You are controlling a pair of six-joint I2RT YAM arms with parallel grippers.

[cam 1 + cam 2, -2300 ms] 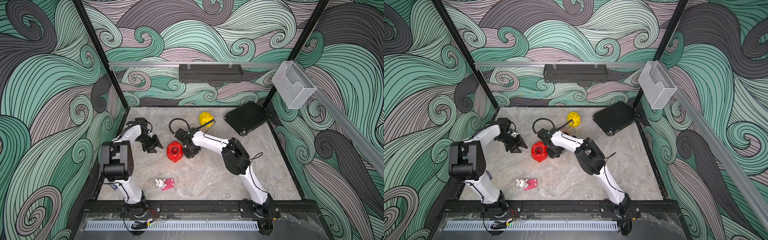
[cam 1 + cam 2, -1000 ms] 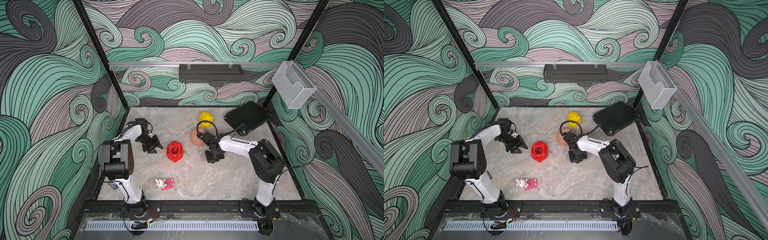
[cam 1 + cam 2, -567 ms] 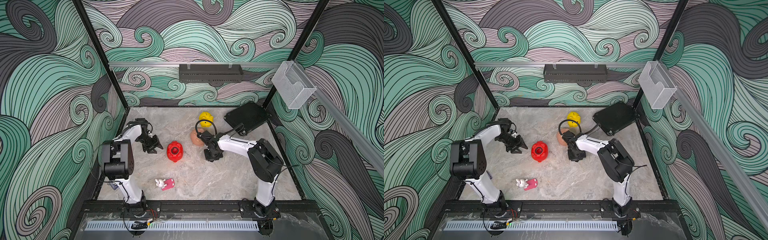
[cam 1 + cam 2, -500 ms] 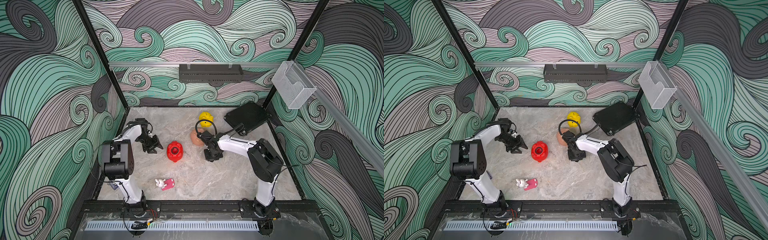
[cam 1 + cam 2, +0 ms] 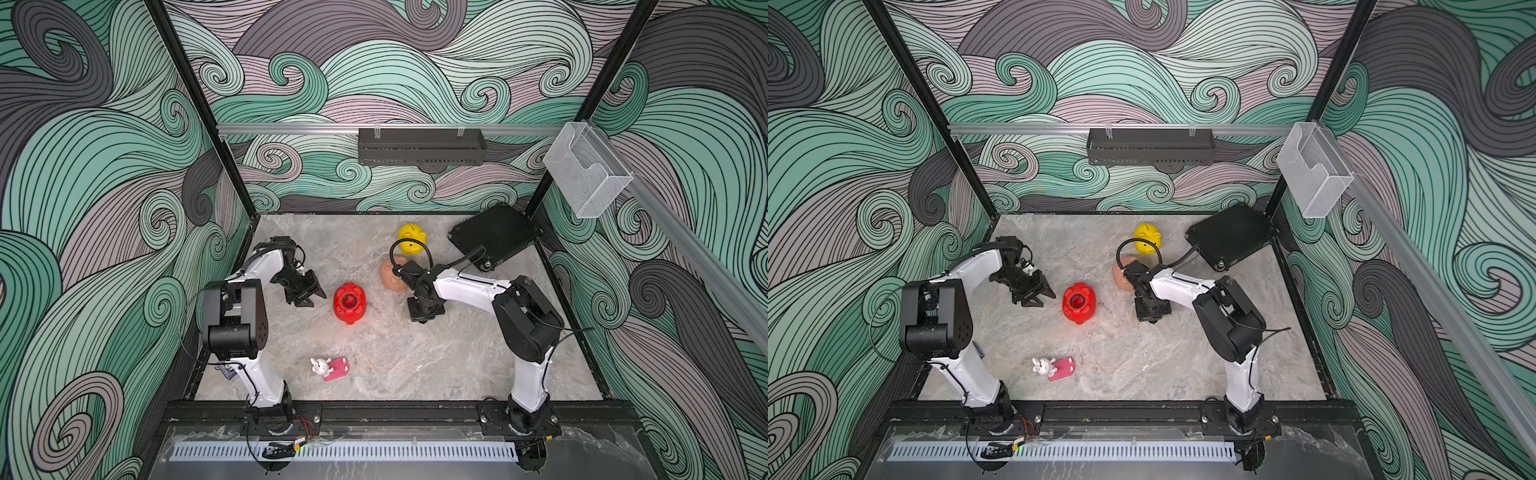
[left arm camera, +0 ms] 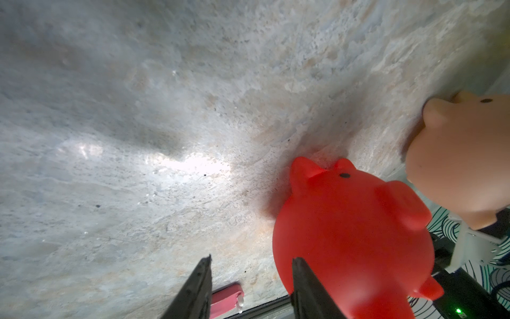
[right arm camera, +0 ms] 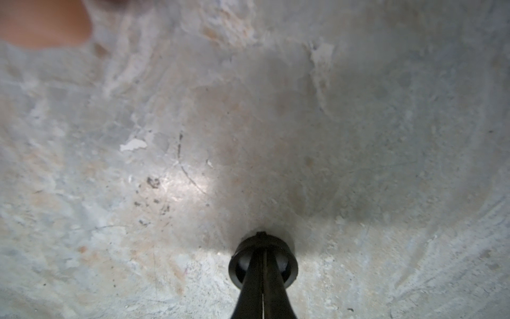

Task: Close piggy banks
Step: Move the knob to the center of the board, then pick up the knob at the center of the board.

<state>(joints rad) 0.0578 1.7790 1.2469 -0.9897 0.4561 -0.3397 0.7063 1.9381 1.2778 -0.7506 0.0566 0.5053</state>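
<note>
Crowding one table (image 5: 415, 365): one red pig (image 5: 360, 312) beside the released left claw (image 5: 316, 300), one peach pig (image 5: 388, 277), one yellow pig (image 5: 411, 240) near the right claw (image 5: 419, 319), clenched on a black plug (image 7: 290, 265).

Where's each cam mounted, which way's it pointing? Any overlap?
Top views: high over the front edge, looking down at the whole table; left arm and right arm show.
Left wrist: low over the table, facing the red pig and peach pig; open left jaws show.
Right wrist: close above the table, looking down; right jaws shut on a black plug.
Shared: red pig, in left wrist and top views.
</note>
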